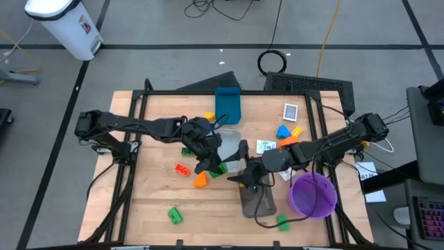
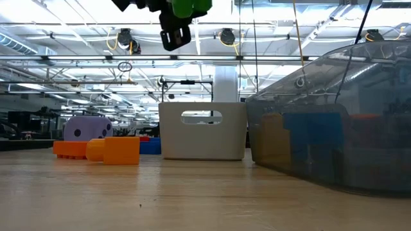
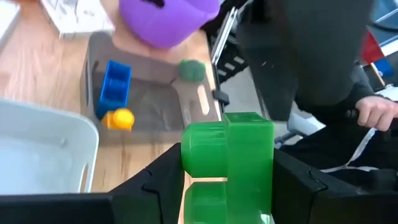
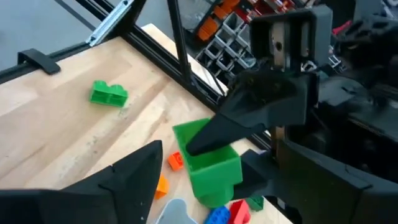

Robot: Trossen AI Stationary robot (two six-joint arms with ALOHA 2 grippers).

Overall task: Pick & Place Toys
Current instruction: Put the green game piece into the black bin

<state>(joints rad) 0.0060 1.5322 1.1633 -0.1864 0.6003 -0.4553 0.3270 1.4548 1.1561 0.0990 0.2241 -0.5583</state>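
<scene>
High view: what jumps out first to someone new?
The left gripper at the table's middle, shut on a green brick held above the wood. Next, the purple round bowl near the right front edge, with the right gripper, jaws apart, over the dark grey tray beside it. Loose bricks lie scattered around them.

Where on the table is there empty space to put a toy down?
The widest bare wood lies at the table's near left corner, around the lone green plastic brick. Another free strip runs along the far left edge, beside the blue upright bin. The middle is crowded: both grippers, the grey tray and scattered bricks.
</scene>
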